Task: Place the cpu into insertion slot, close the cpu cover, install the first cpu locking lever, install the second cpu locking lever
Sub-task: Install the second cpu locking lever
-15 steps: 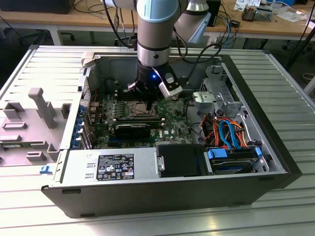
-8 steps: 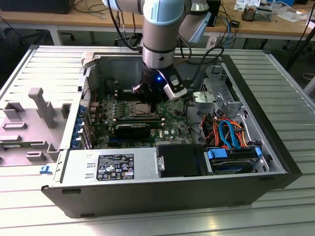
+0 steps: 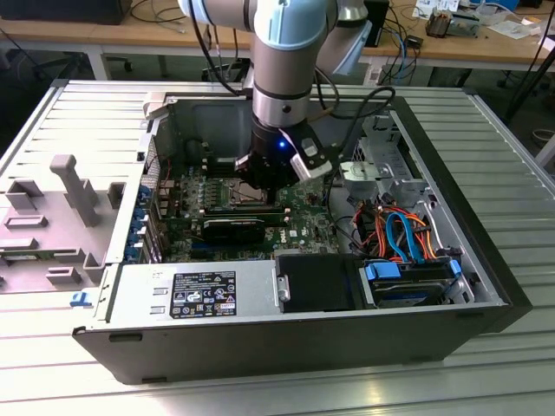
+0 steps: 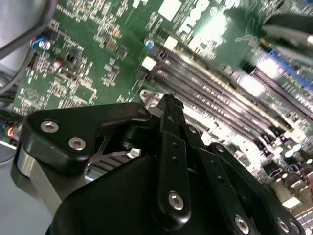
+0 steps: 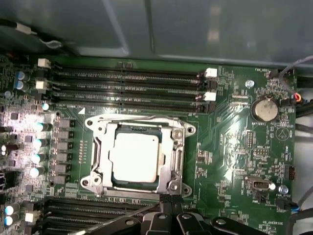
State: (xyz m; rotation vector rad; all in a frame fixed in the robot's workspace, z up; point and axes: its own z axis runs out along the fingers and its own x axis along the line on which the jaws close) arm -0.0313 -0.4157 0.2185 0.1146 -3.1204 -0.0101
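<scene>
Black gripper fingers are pressed together with nothing between them, as the second wrist view shows; their tips sit just above the silver edge of the CPU socket on the green motherboard. In the first wrist view the same closed fingertips touch or nearly touch the socket frame at its rim, on the side facing a bank of black memory slots.

The first wrist view looks straight down on the insertion slot, a square socket with a silver metal rim. The cpu, a flat square chip with a pale silver-grey top, lies seated inside it. The cpu cover, a thin silver frame with a square window, lies flat around the chip. A second bank of long black memory slots runs beside the socket on its far side from the gripper, and a round coin battery sits on the board well apart from the socket.

The exterior view shows what the wrist cameras cannot: an open desktop computer case lying on a ribbed metal table, with the grey robot arm reaching down into it. From there the gripper hides part of the socket. Orange and blue cables lie beside the board, toward the exterior view's right.
</scene>
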